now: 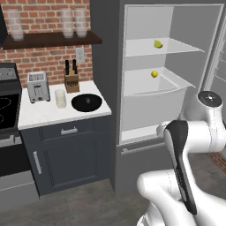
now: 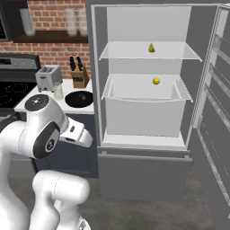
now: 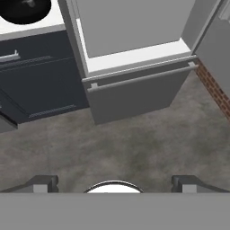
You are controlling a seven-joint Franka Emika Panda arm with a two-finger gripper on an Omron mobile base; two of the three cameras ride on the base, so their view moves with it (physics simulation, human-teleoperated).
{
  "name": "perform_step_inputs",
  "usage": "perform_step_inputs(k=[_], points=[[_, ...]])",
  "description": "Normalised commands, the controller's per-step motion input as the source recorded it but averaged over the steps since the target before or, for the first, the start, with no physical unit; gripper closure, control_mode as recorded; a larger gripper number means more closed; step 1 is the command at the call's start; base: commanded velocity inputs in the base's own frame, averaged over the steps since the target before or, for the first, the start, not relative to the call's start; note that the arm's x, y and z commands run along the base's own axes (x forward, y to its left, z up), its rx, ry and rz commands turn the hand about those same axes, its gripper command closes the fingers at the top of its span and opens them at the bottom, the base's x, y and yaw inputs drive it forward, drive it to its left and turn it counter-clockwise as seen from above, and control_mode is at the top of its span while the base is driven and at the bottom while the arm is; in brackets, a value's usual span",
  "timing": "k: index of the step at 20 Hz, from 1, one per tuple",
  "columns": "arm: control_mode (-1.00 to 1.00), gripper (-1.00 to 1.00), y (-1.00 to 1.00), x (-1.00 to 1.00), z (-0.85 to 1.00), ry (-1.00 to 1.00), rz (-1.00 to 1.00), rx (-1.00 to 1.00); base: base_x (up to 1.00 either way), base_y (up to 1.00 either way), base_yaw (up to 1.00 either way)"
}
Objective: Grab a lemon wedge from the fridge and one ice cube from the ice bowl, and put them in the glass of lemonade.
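The fridge (image 1: 106,66) stands open, its white shelves showing. The lemon wedge (image 1: 157,44) (image 2: 152,47) lies on the upper shelf, and a small round yellow ball (image 1: 154,74) (image 2: 156,81) sits on the shelf below. On the white counter left of the fridge are the black ice bowl (image 1: 86,102) (image 2: 79,99) (image 3: 24,9) and the glass of lemonade (image 1: 60,98) (image 2: 58,93). What the bowl holds is too small to tell. My gripper (image 3: 114,184) is open and empty, hanging low and pointing at the floor in front of the fridge's bottom drawer (image 3: 134,90).
The open fridge door (image 2: 215,112) stands at the right. A toaster (image 1: 38,86) and a knife block (image 1: 71,79) sit at the back of the counter, a stove (image 1: 6,106) lies further left, and frosted glasses (image 1: 73,22) stand on the wall shelf.
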Motion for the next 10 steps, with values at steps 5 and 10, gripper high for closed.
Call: perform_step_inputs(k=[5, 10], points=[[-1.0, -1.0, -0.04, -0.03, -0.05, 0.0, 0.06, 0.0, 0.0, 0.0, 0.0], [1.0, -1.0, 0.0, 0.0, -0.09, 0.0, 0.01, 0.0, -0.01, 0.0, 0.0]])
